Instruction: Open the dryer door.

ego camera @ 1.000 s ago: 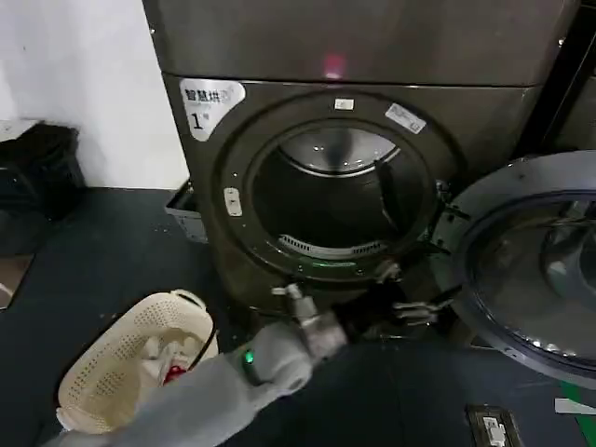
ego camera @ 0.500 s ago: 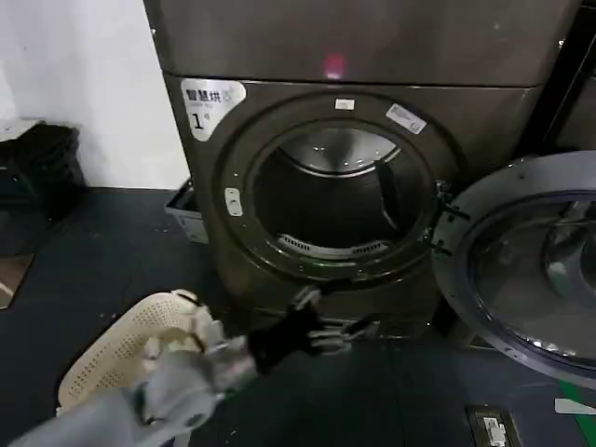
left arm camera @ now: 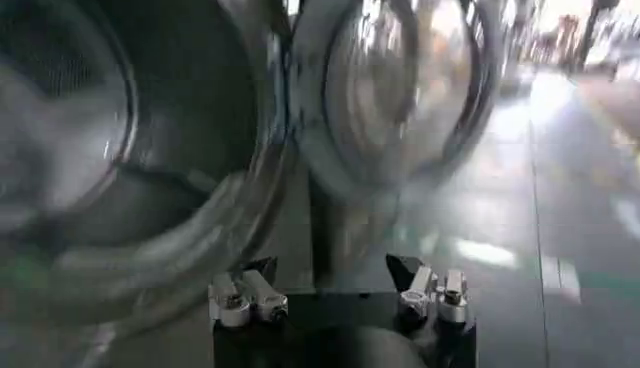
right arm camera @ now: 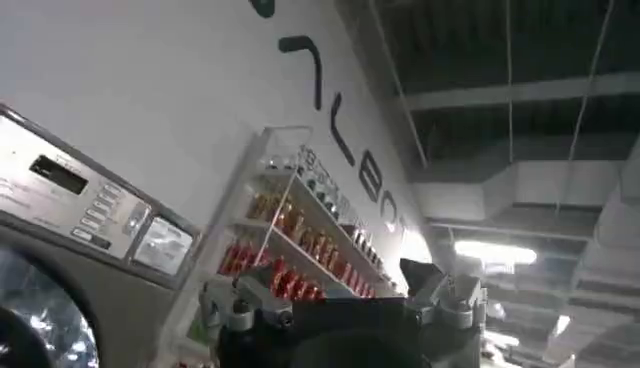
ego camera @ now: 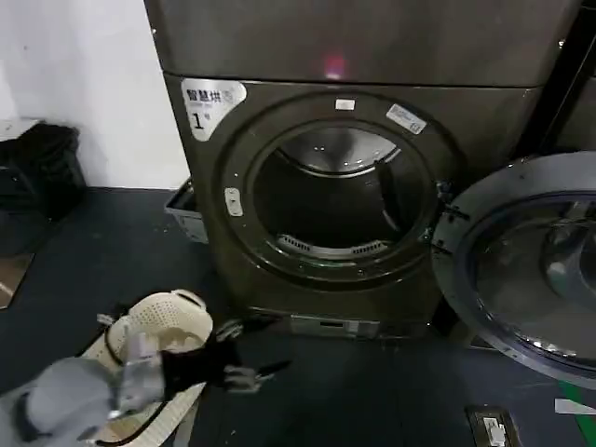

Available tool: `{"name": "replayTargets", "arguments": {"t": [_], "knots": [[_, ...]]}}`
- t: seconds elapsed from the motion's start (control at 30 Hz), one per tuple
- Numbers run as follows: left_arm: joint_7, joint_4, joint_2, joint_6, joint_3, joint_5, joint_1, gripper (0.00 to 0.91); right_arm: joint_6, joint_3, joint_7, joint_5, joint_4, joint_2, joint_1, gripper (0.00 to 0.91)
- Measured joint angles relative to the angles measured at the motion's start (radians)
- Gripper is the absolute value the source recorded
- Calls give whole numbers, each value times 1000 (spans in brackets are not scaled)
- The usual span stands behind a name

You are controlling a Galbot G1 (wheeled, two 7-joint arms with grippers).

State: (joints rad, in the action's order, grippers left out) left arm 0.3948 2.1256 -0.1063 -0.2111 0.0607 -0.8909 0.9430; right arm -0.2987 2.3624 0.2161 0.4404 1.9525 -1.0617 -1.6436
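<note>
Left gripper is hanging low at near left over the dark floor, fingers spread wide, gripping nothing. It is sitting just right of the white basket and is well apart from the door. In the left wrist view the left gripper is showing the same wide gap, pointing toward the dryer and door, both blurred.

Right gripper is aiming up at a wall and shelves of bottles; its fingers are standing wide apart, empty. A neighbouring machine's control panel is sitting beside it, text too small to read.

Farther back, the dryer is facing the robot, drum mouth fully exposed. White label at its upper left is reading Chinese characters plus "1". Two small stickers on the ring are unreadable.

Door is standing swung fully open at right, hinged on the opening's right edge, inner side facing near-left, roughly upright.
</note>
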Motion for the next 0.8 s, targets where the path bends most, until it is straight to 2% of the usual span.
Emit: {"name": "replayTargets", "arguments": {"t": [0.47, 0.8], "knots": [[82, -89, -123, -132, -128, 77, 104, 907, 6, 22, -1, -3, -41, 21, -6, 907], [83, -121, -131, -160, -141, 125, 136, 907, 6, 28, 0, -2, -45, 27, -7, 907]]}}
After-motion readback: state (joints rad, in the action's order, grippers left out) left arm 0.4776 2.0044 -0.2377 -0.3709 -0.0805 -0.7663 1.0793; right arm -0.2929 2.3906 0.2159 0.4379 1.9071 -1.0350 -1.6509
